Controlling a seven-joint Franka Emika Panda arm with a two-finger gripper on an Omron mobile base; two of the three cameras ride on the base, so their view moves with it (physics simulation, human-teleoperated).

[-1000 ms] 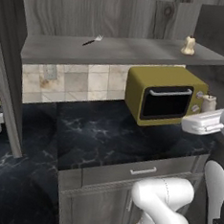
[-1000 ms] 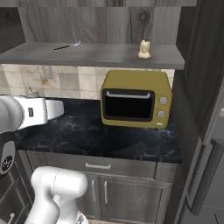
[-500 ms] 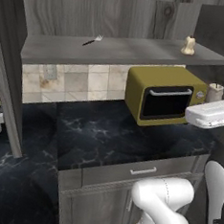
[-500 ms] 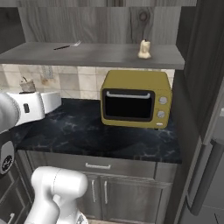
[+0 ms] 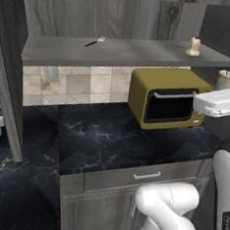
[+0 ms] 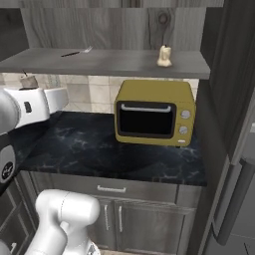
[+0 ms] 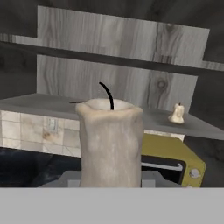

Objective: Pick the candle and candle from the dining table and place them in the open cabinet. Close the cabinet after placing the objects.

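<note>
Candle [image 7: 111, 142] sits clamped in the gripper [image 7: 111, 181], wick up; over the last second the arm has lifted it toward the cabinet shelf [image 5: 117, 53]. Second candle [image 5: 193, 47] already stands at the shelf's 3 o'clock end. Placement comes next.

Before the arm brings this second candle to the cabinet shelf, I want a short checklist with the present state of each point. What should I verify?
1. Candle in the gripper: ok, it stands upright close before the hand camera.
2. Finger contact: cannot tell, the candle hides the tips.
3. Cabinet shelf open: ok.
4. First candle already on the shelf: ok, near its right end.
5. Free spot: ok, between the fork and that candle.
6. Microwave below the path: ok.
</note>
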